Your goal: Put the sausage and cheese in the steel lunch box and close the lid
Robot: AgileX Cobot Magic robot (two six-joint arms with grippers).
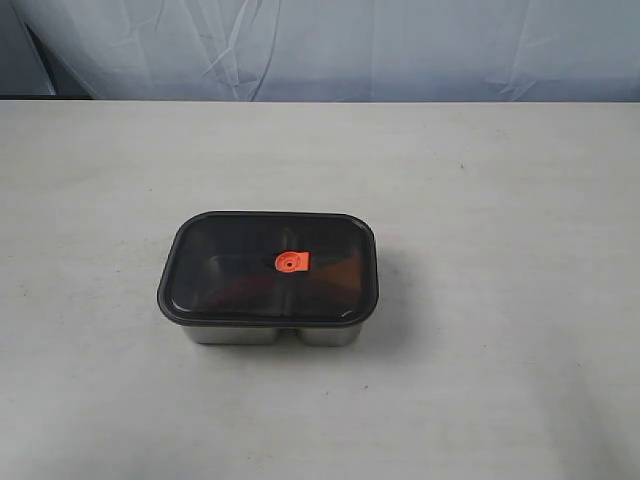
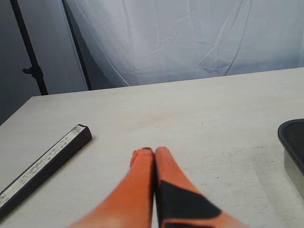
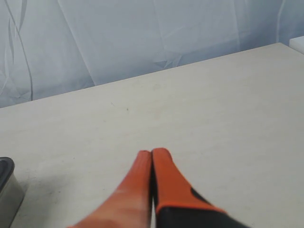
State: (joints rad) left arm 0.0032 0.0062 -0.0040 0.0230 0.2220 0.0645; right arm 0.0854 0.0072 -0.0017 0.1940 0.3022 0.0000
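Plainly, both arms are clenched and carry nothing. Our left end effector (image 2: 153,151) has its orange fingers pressed tip to tip over the pale surface (image 2: 199,114), gripping nothing. The steel lunch box (image 2: 297,173) stands well off to one side of it and a dark bar (image 2: 45,166) lies on the other. Our right end effector (image 3: 151,153) is likewise squeezed together and empty, well apart from the box corner. From the exterior view, we see the lunch box near the middle of the surface with the lid (image 1: 240,260) seated flat on it, its orange valve tab (image 1: 291,262) at centre. Through the smoky lid we make out only dim reddish tints, too vague to name.
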